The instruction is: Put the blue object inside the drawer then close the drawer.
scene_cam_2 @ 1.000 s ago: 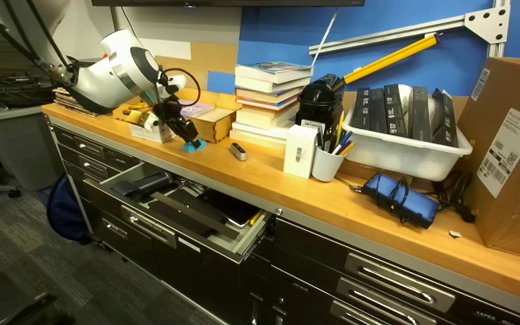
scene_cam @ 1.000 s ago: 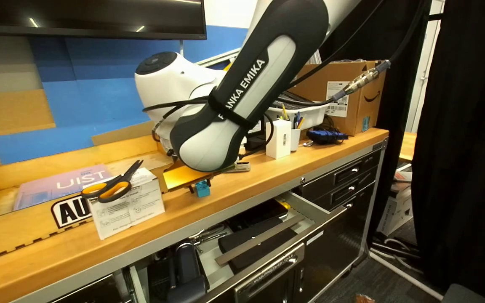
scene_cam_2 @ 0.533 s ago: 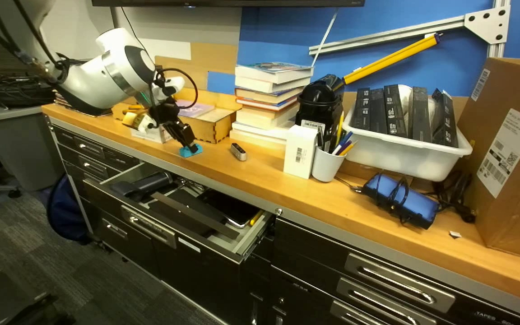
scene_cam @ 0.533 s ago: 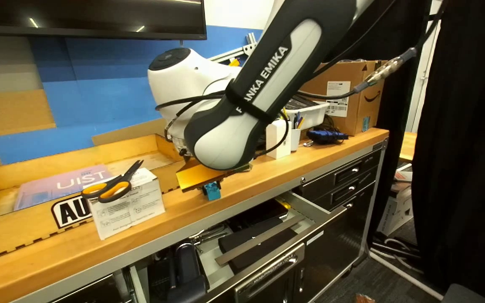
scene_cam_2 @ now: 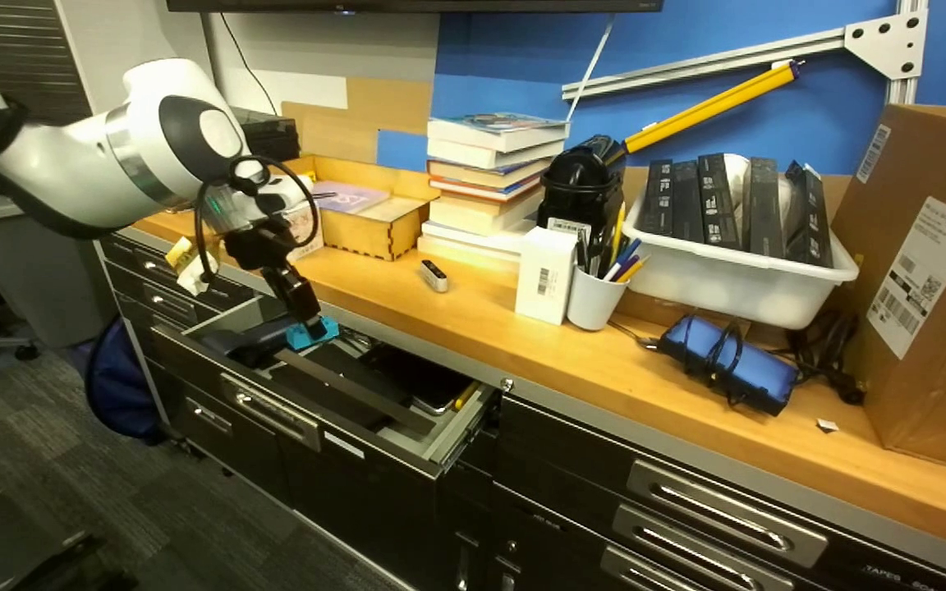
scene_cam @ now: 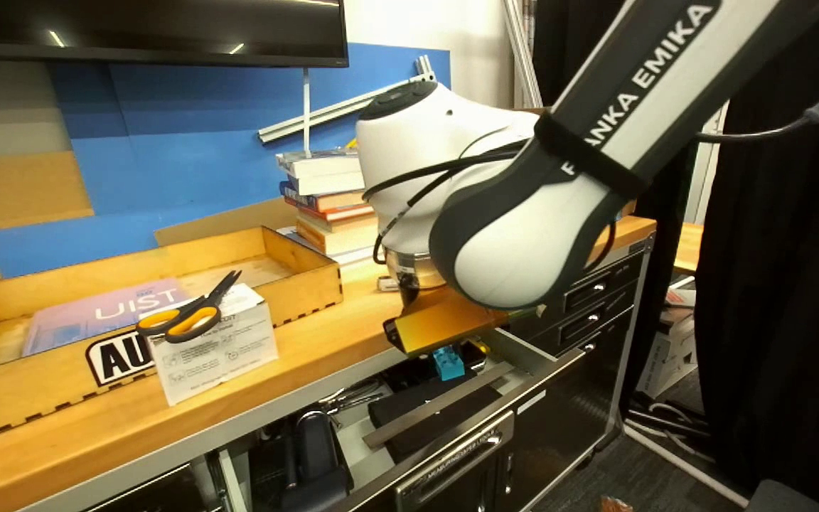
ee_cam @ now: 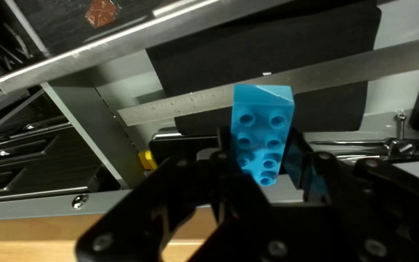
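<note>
Blue block (ee_cam: 262,133), no longer above the worktop (scene_cam_2: 465,305), now hangs over the open drawer (scene_cam_2: 383,461), clamped between the fingers (ee_cam: 224,143), a shift that appears to leave only the lowering, the release and the closing push.

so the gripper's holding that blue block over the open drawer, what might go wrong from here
The blue block could tip or slide if released onto the metal ruler, which passes behind it in the wrist view. The gripper, clamped on the block, reaches over the drawer, so pushing the drawer in before the gripper lifts clear might catch it against the wooden counter.
</note>
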Controlling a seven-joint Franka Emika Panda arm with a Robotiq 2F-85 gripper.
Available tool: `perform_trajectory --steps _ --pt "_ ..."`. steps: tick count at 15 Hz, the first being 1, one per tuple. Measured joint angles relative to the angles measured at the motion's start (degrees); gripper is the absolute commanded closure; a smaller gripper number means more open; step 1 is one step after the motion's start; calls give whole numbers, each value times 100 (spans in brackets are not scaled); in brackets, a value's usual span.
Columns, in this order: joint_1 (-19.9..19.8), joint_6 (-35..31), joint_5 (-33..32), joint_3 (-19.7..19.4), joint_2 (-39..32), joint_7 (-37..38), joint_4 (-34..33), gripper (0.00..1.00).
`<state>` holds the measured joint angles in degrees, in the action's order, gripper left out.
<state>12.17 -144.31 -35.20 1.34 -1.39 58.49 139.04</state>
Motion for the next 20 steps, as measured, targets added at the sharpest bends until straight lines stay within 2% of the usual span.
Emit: perform_trajectory --steps 3,4,5,6,11,14,17,20 --pt "-120 -186 -443 53 15 557 161 85" --pt "-137 -225 -596 82 -24 739 160 64" --pt "-142 -243 -718 110 -64 893 156 38" --pt "-143 -246 -791 144 -111 1019 147 36" --pt "-162 -256 -782 220 -211 1099 141 1" --pt "-292 -262 -120 219 65 353 395 0" --pt "-393 -314 886 220 419 -1011 1002 0" --pt "-413 -294 1768 216 422 -2286 1409 0"
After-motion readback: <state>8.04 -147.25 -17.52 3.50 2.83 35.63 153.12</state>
